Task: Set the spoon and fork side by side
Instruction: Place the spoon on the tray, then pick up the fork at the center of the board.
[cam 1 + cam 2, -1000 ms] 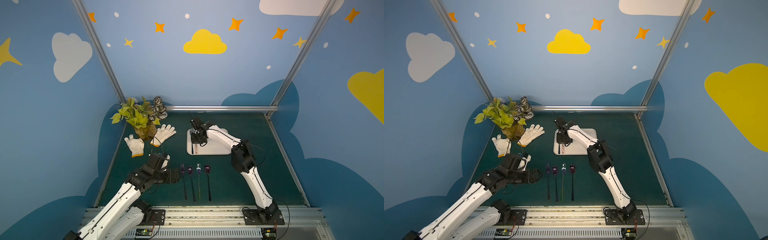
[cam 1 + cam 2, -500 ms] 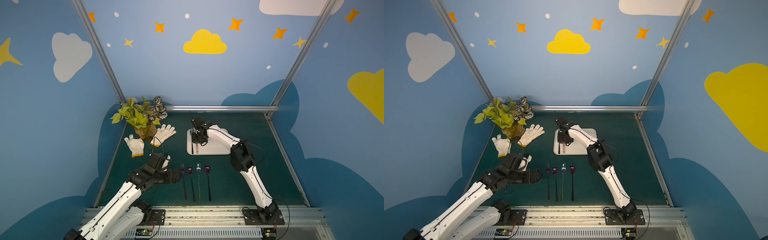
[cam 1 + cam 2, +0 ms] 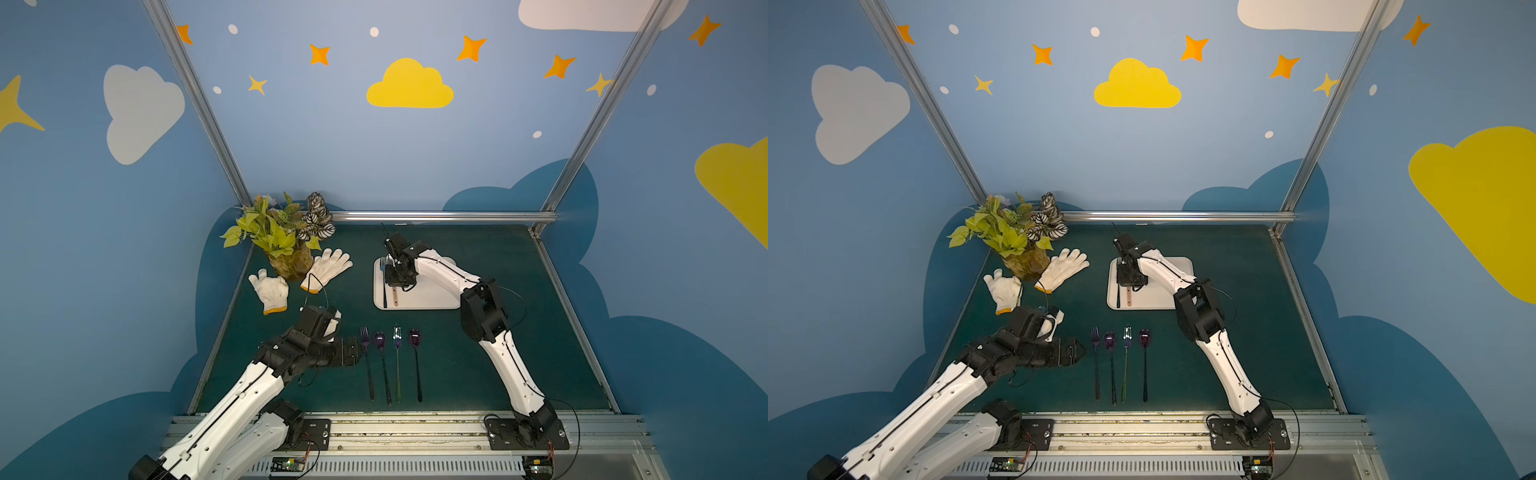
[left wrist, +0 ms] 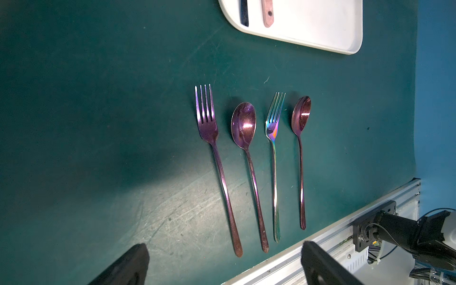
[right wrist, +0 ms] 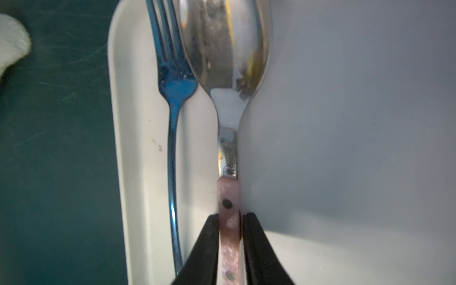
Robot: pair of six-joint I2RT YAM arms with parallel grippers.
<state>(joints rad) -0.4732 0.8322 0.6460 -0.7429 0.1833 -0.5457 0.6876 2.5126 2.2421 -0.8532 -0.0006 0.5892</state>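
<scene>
At lower left in a top view the left gripper (image 3: pixel 1077 351) hung wide and empty beside a row of iridescent cutlery (image 4: pixel 272 128), well apart from the white tray (image 5: pixel 130 172). On that tray, in the right wrist view, the blue fork (image 5: pixel 172 148) and pink-handled spoon (image 5: pixel 227 61) lay parallel, long axes running up the frame, bowl against tines. The right gripper (image 5: pixel 229 222) straddled the spoon's handle narrowly, a sliver of tray beside one finger; whether it still pinched could not be told. Leaving likely meant lifting straight off. Both arms sat much as in the earlier frames.
</scene>
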